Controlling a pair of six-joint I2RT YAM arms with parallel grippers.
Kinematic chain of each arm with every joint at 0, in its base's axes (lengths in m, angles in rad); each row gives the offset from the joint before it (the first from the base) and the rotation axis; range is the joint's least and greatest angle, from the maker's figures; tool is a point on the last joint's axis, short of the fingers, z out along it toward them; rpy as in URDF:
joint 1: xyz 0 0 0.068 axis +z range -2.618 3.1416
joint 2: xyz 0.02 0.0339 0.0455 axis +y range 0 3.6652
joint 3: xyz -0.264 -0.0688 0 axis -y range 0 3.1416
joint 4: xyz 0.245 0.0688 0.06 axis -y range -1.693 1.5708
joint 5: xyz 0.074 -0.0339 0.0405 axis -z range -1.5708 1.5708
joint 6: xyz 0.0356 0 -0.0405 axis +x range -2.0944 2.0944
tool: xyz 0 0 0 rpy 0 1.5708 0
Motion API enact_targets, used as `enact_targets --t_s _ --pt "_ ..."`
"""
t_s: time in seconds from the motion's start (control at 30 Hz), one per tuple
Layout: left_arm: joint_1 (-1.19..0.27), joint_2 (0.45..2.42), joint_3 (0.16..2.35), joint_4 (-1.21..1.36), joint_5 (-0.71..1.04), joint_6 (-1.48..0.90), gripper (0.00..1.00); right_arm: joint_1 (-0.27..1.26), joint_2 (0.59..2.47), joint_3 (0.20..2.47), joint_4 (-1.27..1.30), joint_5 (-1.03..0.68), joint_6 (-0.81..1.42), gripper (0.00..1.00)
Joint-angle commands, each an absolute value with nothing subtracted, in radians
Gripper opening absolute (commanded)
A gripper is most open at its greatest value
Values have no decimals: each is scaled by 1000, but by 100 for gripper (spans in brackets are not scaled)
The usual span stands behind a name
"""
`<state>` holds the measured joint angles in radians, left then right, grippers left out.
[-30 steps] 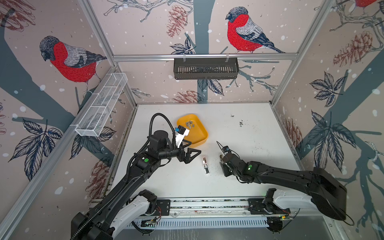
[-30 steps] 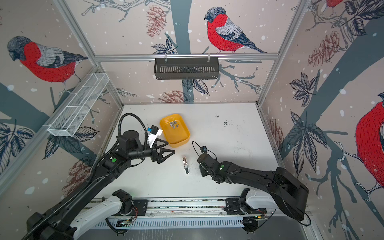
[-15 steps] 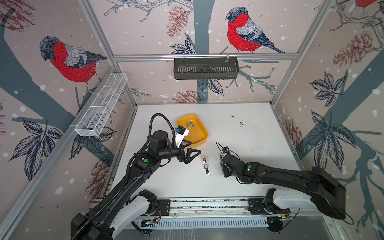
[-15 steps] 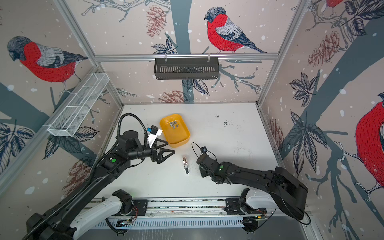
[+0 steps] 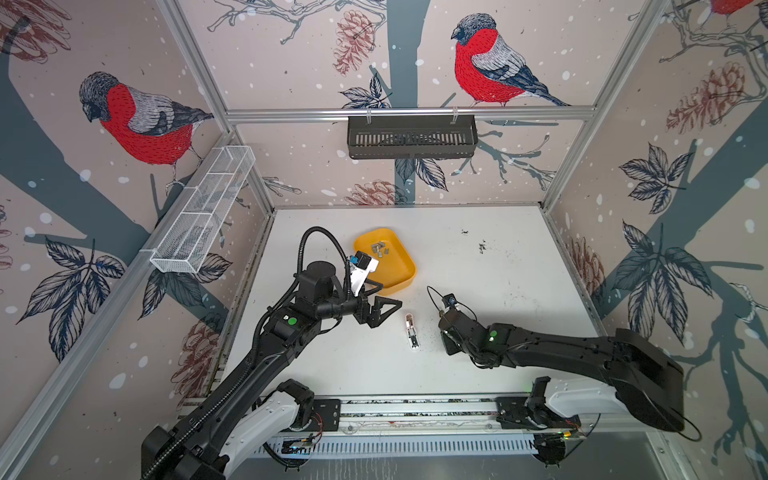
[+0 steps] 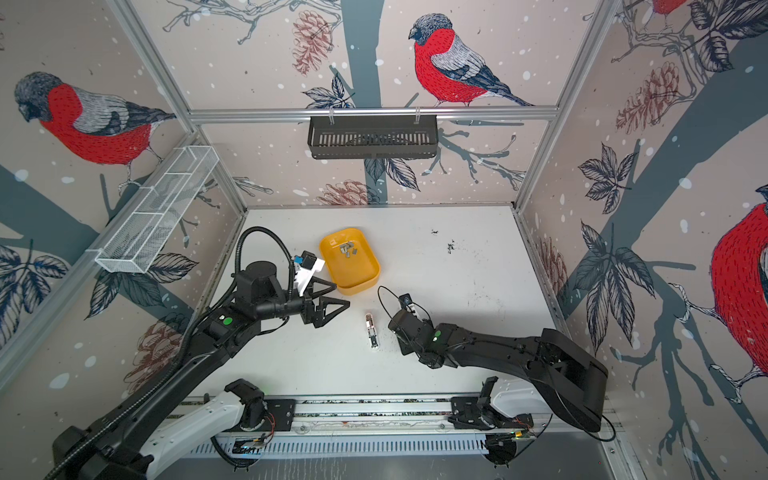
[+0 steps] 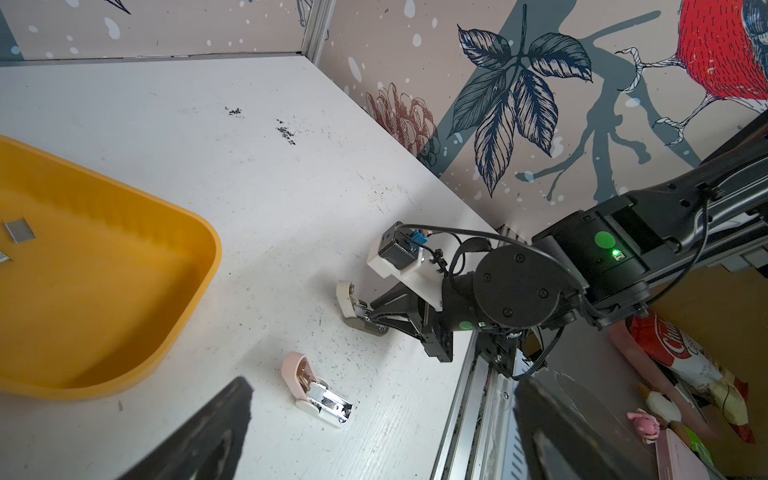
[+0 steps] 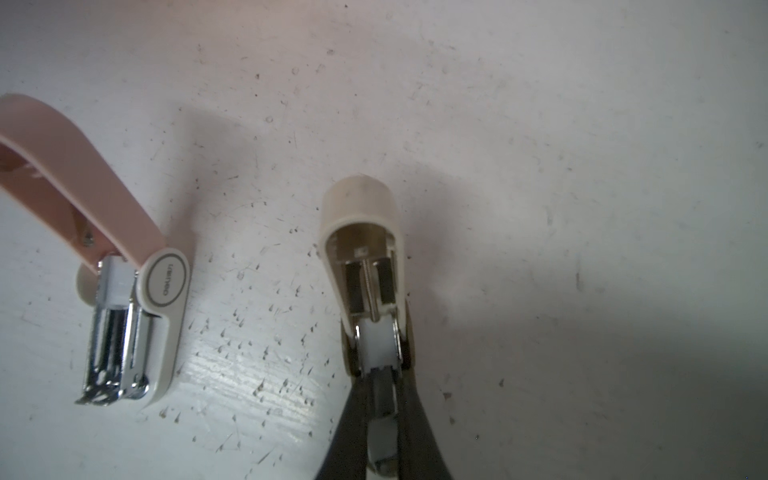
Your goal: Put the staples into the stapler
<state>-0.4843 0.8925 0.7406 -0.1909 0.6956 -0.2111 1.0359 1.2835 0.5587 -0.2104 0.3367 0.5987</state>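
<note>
On the white table, left of its middle and nearer the back edge than the front: a yellow tray. In the back part of that tray, a handful of small grey staples, loose and touched by neither gripper.

Just in front of the tray's front-left corner, above the table: the left gripper, spread wide, with nothing between the fingers.

Near the middle of the table, toward the front edge: a pink stapler, lying flipped open. Pink lid toward the back edge, bare shiny metal rail toward the front.

Just to the right of it, and apart from it: the right gripper, narrowed down and pinched on the open rail of a cream stapler. From the right wrist view, lid lifted at a slant, with its underside and thin spring on show. From the left wrist view, grey base down at the table.

Around both staplers, many small dark specks on the white top.
</note>
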Motion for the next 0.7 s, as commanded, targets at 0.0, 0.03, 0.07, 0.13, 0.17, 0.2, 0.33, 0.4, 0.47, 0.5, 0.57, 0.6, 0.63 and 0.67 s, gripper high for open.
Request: enact_targets --t_s 0.0,0.03,0.07,0.13,0.17,0.2,0.33,0.4,0.47,0.5,0.57,0.6,0.63,0.67 --pt "-482 890 740 -170 694 -212 98 1040 1263 576 -244 363 605 11" --pt "-483 889 741 -170 694 -212 98 1040 1260 580 -253 368 605 11" --pt "-482 888 740 -170 694 -212 98 1041 1259 584 -262 373 606 11" --pt "-482 887 741 -169 694 -213 98 1042 1262 588 -273 382 607 11" --pt "-483 887 740 -169 693 -212 98 1041 1266 588 -275 386 607 11" --pt "-483 887 740 -169 693 -213 98 1042 1270 588 -275 388 610 11" --pt "-482 887 740 -170 693 -213 98 1049 1294 594 -276 391 612 11" --pt "-483 887 741 -170 693 -213 98 1054 1308 598 -276 396 612 11" --pt "-482 887 739 -170 692 -213 98 1058 1318 600 -276 400 614 11" --pt "-483 888 740 -170 692 -213 98 1058 1322 601 -276 402 614 11" --pt "-482 887 740 -170 693 -213 98 1060 1325 605 -276 403 614 10" --pt "-482 887 740 -170 691 -213 98 1061 1329 607 -276 403 613 10" --pt "-483 886 741 -170 691 -213 98 1062 1330 607 -276 405 612 11" --pt "-482 885 741 -172 690 -214 98 1062 1331 608 -276 406 612 10"
